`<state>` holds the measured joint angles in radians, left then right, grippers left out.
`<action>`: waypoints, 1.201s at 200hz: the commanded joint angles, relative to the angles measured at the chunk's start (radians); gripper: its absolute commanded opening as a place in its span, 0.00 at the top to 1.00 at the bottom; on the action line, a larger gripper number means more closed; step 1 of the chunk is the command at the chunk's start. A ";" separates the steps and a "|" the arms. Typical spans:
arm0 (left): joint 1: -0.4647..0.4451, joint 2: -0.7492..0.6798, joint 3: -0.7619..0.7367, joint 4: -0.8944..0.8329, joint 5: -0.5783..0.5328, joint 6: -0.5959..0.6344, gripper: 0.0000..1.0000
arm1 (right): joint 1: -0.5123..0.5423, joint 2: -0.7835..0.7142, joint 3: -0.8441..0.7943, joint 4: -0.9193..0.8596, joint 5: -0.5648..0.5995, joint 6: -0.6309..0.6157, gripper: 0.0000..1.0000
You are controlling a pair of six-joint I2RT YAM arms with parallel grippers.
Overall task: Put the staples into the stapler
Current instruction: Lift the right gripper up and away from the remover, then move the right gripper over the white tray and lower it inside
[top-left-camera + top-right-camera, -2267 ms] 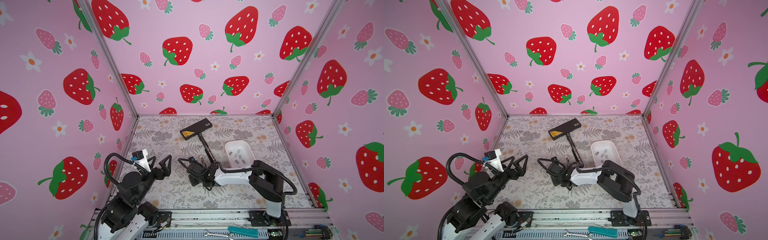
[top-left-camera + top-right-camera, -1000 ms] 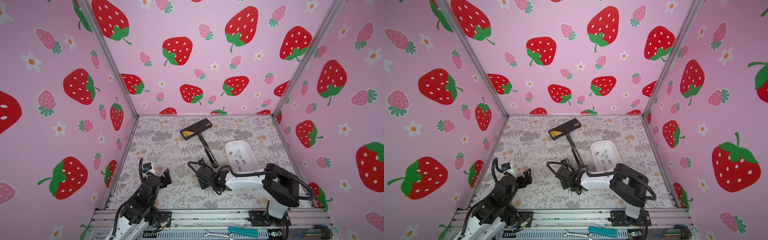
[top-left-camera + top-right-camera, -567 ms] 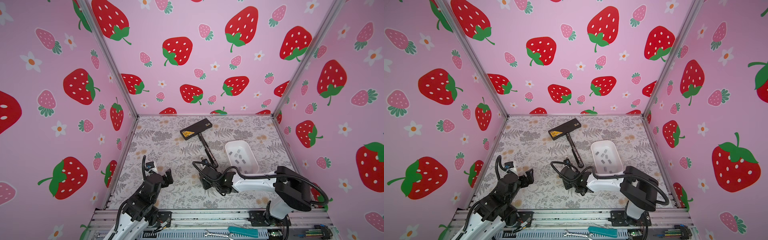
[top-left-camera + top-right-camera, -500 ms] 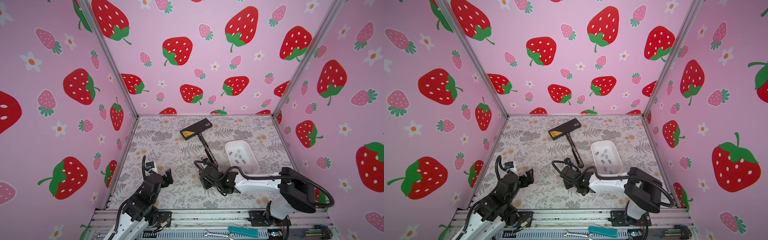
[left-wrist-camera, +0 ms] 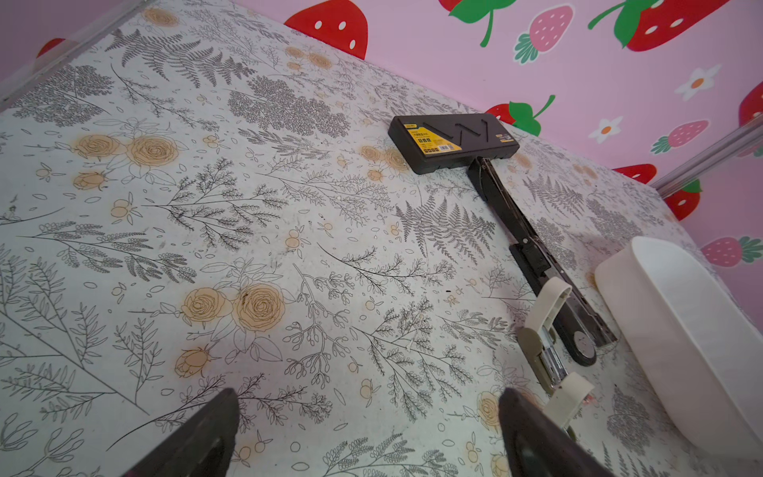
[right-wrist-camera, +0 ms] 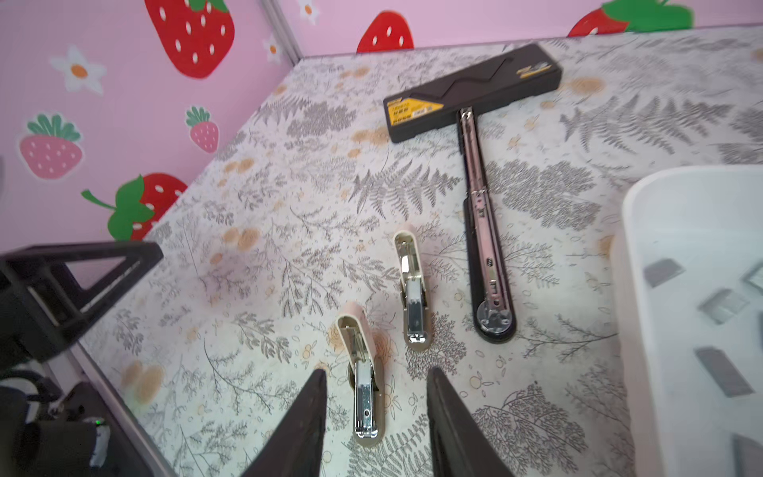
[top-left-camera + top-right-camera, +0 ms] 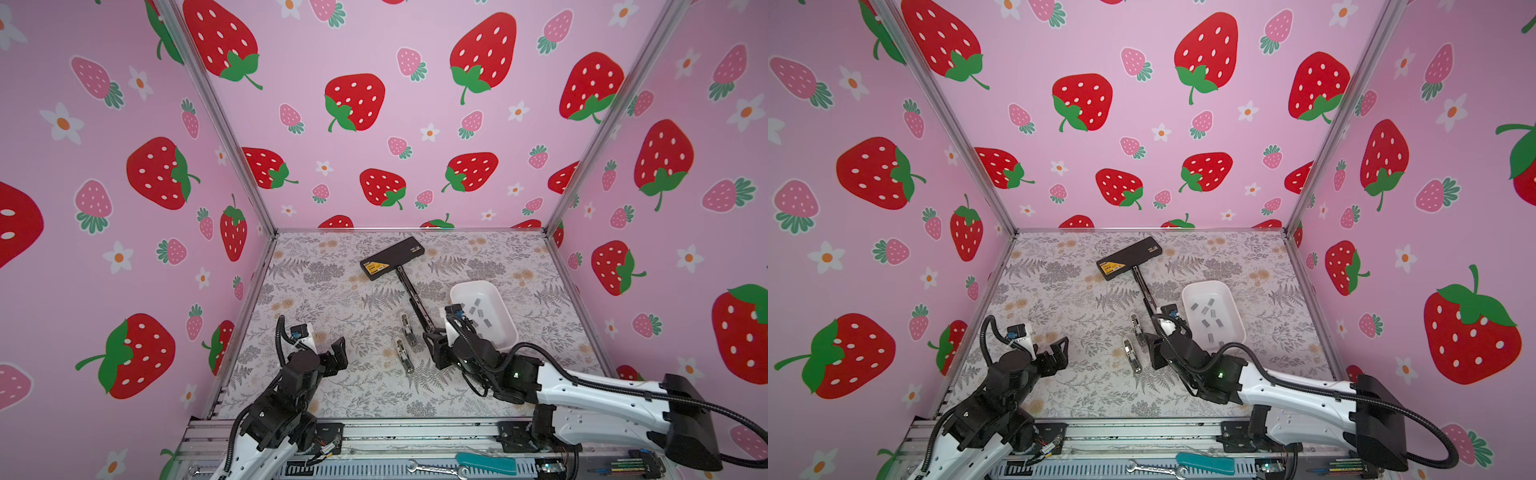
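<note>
Your right gripper [image 7: 434, 349] stands over the middle of the floral mat [image 7: 332, 291], jaws partly apart and gripping nothing; in the right wrist view the near beige stapler [image 6: 362, 388] shows in the gap between the two fingers, clear of both; in both top views that stapler lies flat on the mat, hinged open, just left of the gripper; the far beige stapler [image 7: 408, 328], also hinged open, lies just beyond it, roughly parallel and not touching; the staples [image 7: 481, 312] are short grey strips scattered loose in the white tray [image 7: 478, 293], which sits to the right of your right gripper and a little farther back, close beside its wrist; the long black stapler [image 7: 417, 303] runs between the beige pair and the tray, its near round end beside the gripper and its far end touching a black box with a yellow label [image 7: 392, 257]; your left gripper [image 7: 337, 352] sits at the near left, jaws spread wide and empty, well apart from the staplers and farther again from the staples
</note>
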<state>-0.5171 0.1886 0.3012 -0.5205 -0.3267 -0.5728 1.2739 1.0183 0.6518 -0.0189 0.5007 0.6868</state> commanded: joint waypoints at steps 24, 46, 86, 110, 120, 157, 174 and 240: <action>0.001 -0.012 -0.020 0.017 0.026 -0.023 0.01 | -0.039 -0.101 0.056 -0.206 0.358 -0.054 0.59; 0.002 0.003 -0.022 0.031 0.052 -0.024 0.01 | -0.166 -0.096 0.001 -0.103 0.292 -0.114 0.59; 0.000 0.034 -0.037 0.135 0.093 0.014 0.01 | -0.408 -0.032 -0.075 0.027 0.166 -0.121 0.61; 0.000 0.100 -0.036 0.353 0.104 0.097 0.01 | -0.481 0.005 -0.124 0.068 0.137 -0.127 0.60; 0.001 0.165 -0.009 0.451 0.118 0.147 0.01 | -0.527 0.045 -0.131 0.093 0.079 -0.135 0.60; 0.004 0.496 0.172 0.554 0.033 0.317 0.01 | -0.629 0.224 -0.079 0.108 -0.006 -0.149 0.61; 0.012 0.616 0.186 0.586 -0.039 0.385 0.01 | -0.683 0.305 -0.049 0.120 -0.040 -0.157 0.61; 0.026 0.763 0.091 0.641 -0.131 0.278 0.01 | -0.776 0.546 0.060 0.193 -0.178 -0.191 0.58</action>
<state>-0.4953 0.9512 0.4202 0.0711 -0.3992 -0.2596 0.5148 1.5070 0.6662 0.1341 0.3729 0.5228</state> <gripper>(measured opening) 0.988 0.417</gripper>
